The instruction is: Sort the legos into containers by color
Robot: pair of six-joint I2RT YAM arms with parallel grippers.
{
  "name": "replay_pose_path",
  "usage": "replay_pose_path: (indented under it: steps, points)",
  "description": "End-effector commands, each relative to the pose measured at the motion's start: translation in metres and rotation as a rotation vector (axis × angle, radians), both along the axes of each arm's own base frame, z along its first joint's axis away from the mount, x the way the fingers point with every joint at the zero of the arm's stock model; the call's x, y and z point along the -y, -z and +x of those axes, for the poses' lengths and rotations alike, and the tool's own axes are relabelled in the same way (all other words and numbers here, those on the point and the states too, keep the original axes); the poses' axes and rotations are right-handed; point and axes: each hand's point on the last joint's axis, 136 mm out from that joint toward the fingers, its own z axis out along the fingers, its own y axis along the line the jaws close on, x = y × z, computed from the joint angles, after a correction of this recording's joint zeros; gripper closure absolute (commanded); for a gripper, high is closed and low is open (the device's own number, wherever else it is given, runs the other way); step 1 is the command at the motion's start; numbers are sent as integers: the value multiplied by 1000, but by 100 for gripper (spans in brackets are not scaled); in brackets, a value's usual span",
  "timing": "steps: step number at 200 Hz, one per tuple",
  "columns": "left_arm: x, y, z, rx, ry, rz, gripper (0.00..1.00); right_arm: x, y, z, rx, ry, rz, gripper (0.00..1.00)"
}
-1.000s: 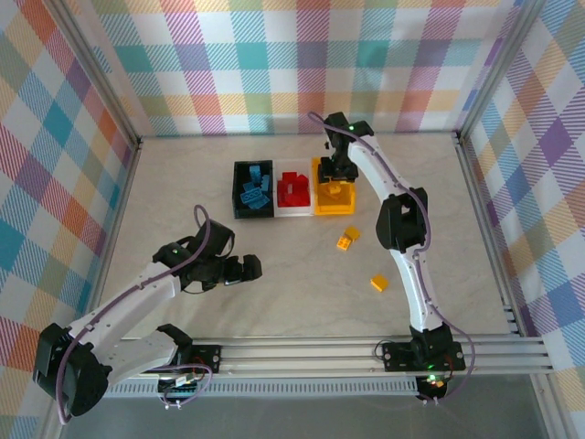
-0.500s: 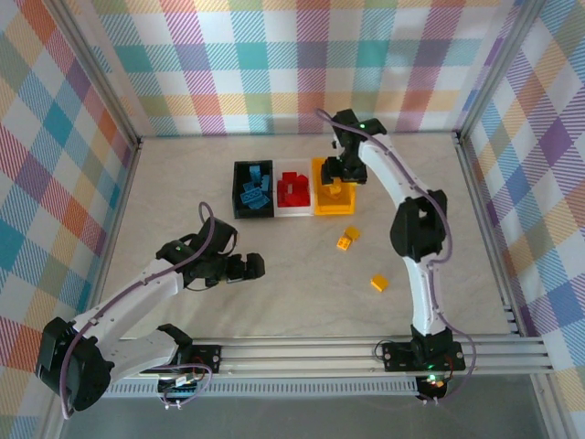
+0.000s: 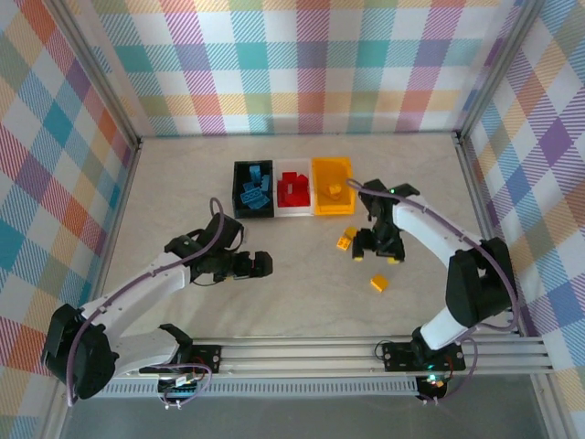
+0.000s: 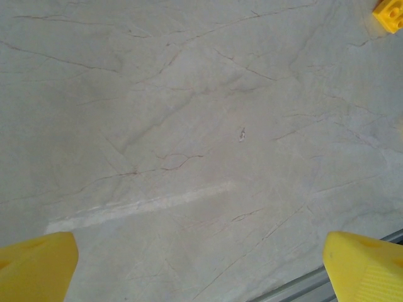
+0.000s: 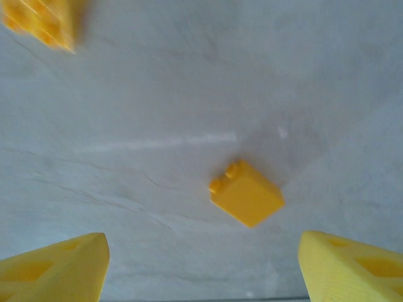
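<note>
Three containers stand in a row at the back: a black bin (image 3: 253,189) with blue legos (image 3: 255,192), a white bin (image 3: 292,208) with red legos (image 3: 292,189), and a yellow bin (image 3: 332,178) with a yellow lego (image 3: 335,191). Two yellow legos (image 3: 347,238) lie together on the table, and a single yellow lego (image 3: 379,283) (image 5: 246,192) lies nearer. My right gripper (image 3: 377,257) (image 5: 204,270) hangs open just above the single one, which lies ahead between its fingers. Over bare table on the left, my left gripper (image 3: 262,265) (image 4: 201,277) is wide open and holds nothing.
A metal rail (image 3: 366,352) runs along the table's near edge by the arm bases. Checked walls close in the left, back and right sides. In the left wrist view a yellow lego (image 4: 390,14) shows at the top right corner.
My right arm has swung back from over the yellow bin down to the loose yellow legos, and its jaws have widened. The left gripper has crept slightly to the right.
</note>
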Motion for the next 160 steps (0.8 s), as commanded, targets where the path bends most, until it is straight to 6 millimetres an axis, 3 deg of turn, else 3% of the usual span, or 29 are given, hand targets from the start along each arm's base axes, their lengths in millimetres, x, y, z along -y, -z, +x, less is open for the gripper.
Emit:
replay_pose_path:
  steps: [1,31,103,160]
  points:
    - [13,-8,1,15,44,-44,0,-2,8,-8,19,40,28,21]
    - [15,-2,-2,-5,60,-32,0,2,34,-19,-23,28,14,21]
    - [7,-8,-11,-2,70,-16,0,0,70,-1,-36,1,-2,20]
    - [-3,-11,-18,12,39,-13,0,0,77,-3,-42,-22,0,21]
